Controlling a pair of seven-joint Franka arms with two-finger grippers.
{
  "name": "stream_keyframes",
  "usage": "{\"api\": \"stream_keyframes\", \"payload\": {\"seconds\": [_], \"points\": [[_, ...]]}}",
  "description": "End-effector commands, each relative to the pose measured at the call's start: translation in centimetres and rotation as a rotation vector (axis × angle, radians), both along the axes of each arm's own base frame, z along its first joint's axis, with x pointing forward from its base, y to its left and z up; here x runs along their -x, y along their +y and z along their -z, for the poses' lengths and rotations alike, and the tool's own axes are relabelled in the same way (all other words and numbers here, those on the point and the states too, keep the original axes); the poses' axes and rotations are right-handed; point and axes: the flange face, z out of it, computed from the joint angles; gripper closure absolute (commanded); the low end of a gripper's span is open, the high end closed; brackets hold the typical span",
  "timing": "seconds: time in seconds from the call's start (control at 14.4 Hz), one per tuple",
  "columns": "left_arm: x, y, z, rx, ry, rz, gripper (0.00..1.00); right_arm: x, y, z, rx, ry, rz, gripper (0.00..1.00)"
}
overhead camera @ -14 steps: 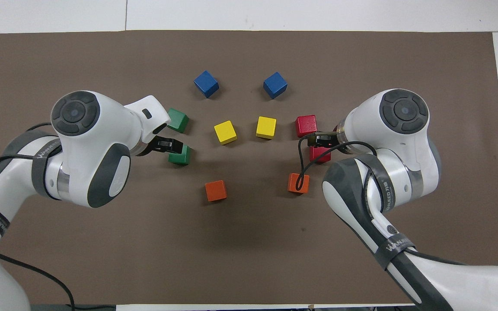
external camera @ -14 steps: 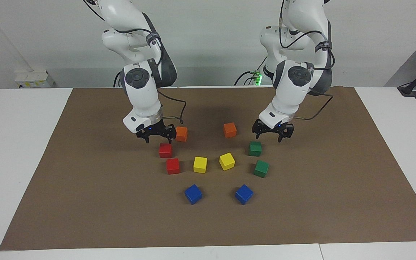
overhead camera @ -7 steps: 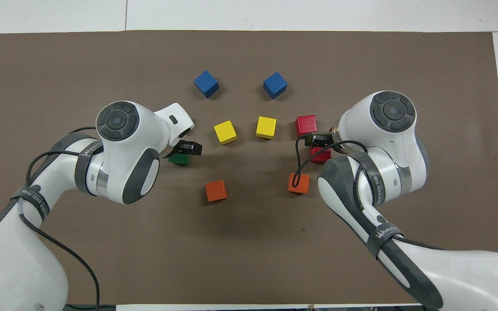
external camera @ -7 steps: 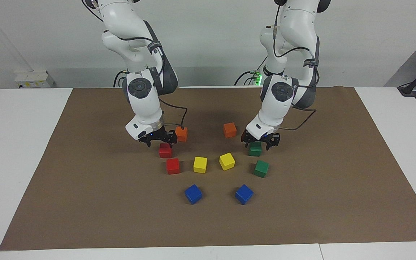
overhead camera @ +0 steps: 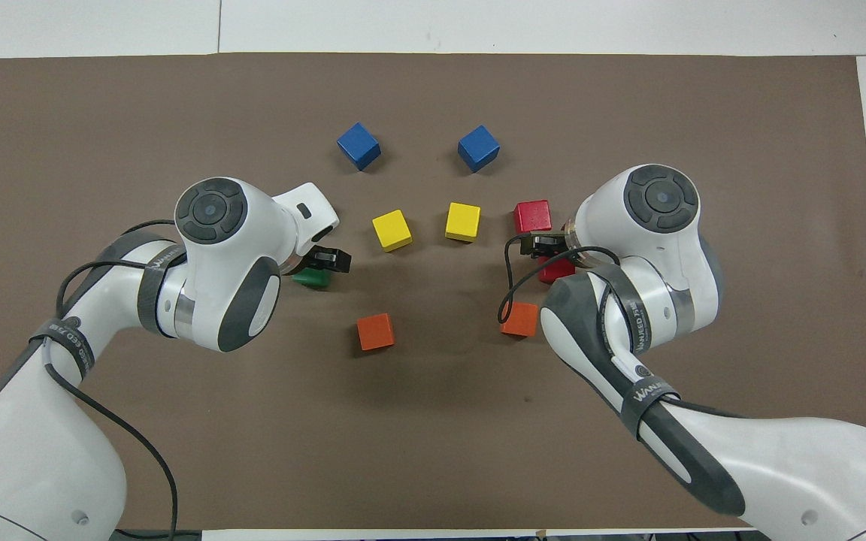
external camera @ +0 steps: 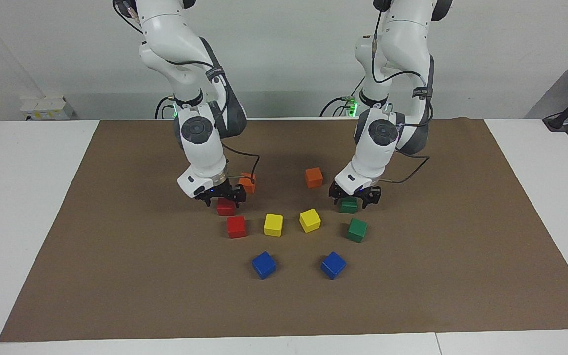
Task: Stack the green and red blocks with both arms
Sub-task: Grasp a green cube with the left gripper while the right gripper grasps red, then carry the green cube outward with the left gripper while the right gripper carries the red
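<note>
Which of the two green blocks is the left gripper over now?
The green block nearer to the robots, beside the orange block. The open left gripper is down around it; the other green block lies apart, uncovered.

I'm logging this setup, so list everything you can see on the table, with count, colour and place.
Green blocks: 2, dark green; one under the left tool, one farther from the robots.
Red blocks: 2, bright red; one under the right tool, one farther out.
Yellow blocks: 2, mid-table, between red and green.
Blue blocks: 2, farthest from the robots.
Orange blocks: 2, nearest the robots.
Mat: 1, brown, covering the white table.
Left tool: black, open, low over its green block.
Right tool: black, open, low over its red block.
</note>
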Motion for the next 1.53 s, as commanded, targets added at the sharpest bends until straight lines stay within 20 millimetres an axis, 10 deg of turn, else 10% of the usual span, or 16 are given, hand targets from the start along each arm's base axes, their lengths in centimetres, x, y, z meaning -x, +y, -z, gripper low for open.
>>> {"api": "stream_keyframes", "payload": {"seconds": [0.0,0.14,0.28,0.42,0.56,0.76,1.11,1.46], "points": [[0.6,0.0,1.1,-0.011,-0.008,0.018,0.0,0.7,0.7,1.5,-0.016,-0.012,0.018,0.02],[0.9,0.1,1.5,-0.015,0.002,0.018,0.04,1.1,0.6,2.4,-0.018,-0.019,0.018,0.04],[0.8,0.1,1.5,-0.015,0.002,0.013,0.28,1.2,0.7,2.5,-0.019,-0.022,0.017,0.25],[0.7,0.4,1.4,-0.017,0.007,0.009,0.99,1.4,1.0,2.3,-0.016,-0.015,0.007,1.0],[0.5,0.8,1.2,-0.017,0.007,0.003,1.0,0.5,-0.7,0.9,-0.01,-0.011,0.019,1.0],[0.2,1.3,0.3,-0.02,0.011,-0.008,1.0,-4.0,-8.8,-4.0,0.001,-0.022,-0.047,1.0],[-1.5,7.6,-6.8,-0.024,0.008,-0.108,1.0,-5.8,-23.2,-2.2,0.014,-0.081,-0.13,1.0],[-1.1,18.0,-13.0,-0.034,0.021,-0.206,1.0,-6.1,-25.6,0.7,0.009,-0.081,-0.172,1.0]]}}
